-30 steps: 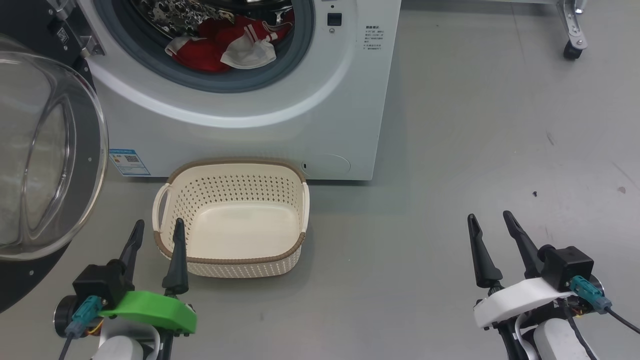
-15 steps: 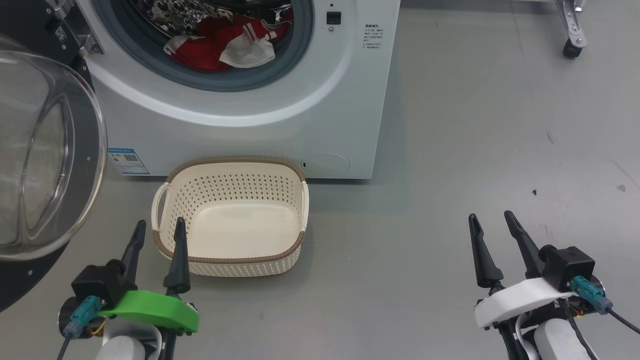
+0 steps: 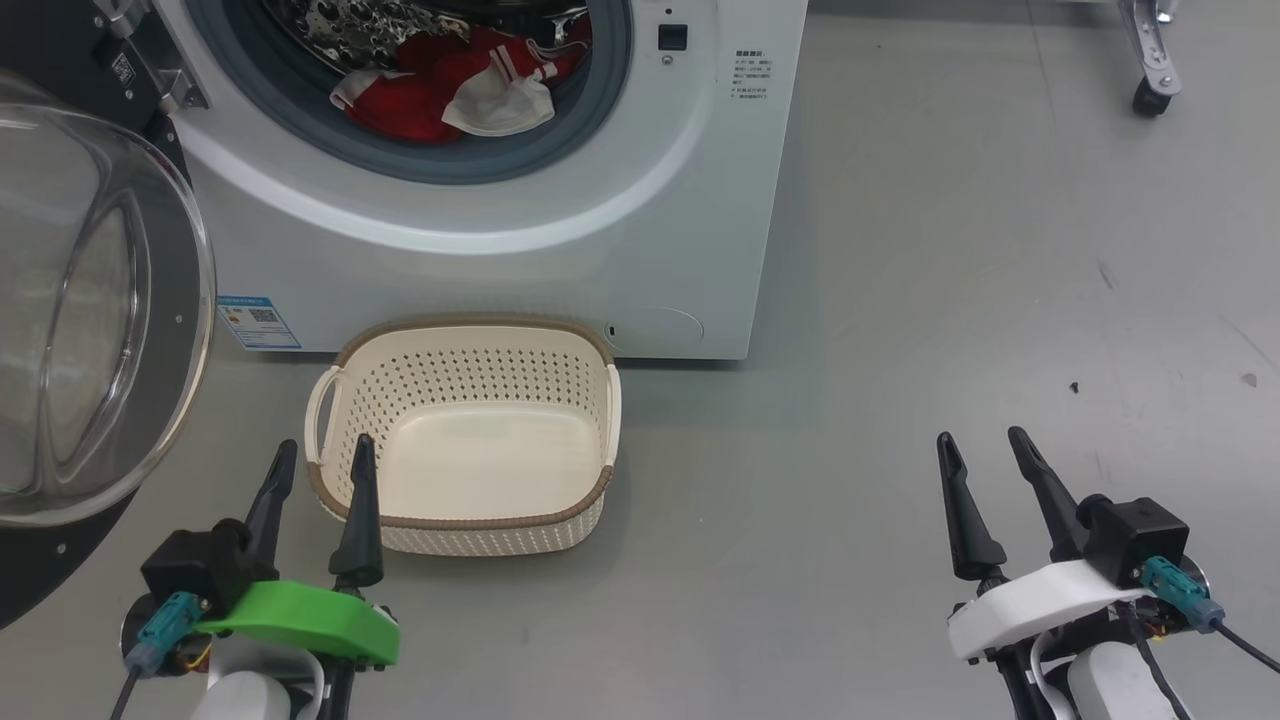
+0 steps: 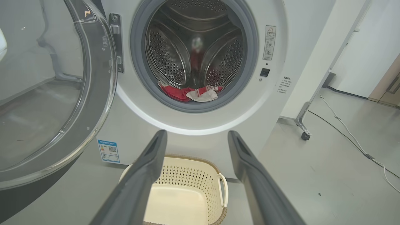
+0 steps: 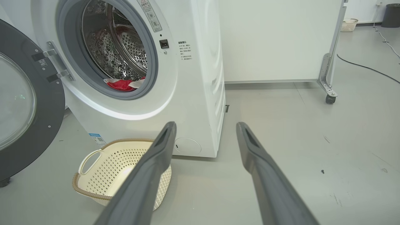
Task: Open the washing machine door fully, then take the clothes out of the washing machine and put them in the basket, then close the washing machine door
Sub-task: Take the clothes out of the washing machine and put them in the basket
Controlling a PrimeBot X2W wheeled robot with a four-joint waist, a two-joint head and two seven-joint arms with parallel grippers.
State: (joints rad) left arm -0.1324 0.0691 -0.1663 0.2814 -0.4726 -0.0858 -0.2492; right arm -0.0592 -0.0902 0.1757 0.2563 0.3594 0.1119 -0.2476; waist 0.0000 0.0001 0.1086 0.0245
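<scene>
Above grey floor (image 3: 900, 300), left end effector (image 3: 325, 443) and right end effector (image 3: 979, 435) hover low, fingers apart, empty.

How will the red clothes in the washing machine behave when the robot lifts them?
The red clothes look crumpled and folded, so they are probably floppy and will sag. The whitish piece lies on them, so it may come along or drop off.

Nothing reads clearly: the washing machine (image 3: 500, 270) bears a blue QR-code label (image 3: 259, 322), a tiny printed text block (image 3: 750, 75) and a warning-triangle sticker (image 4: 270, 42).
</scene>
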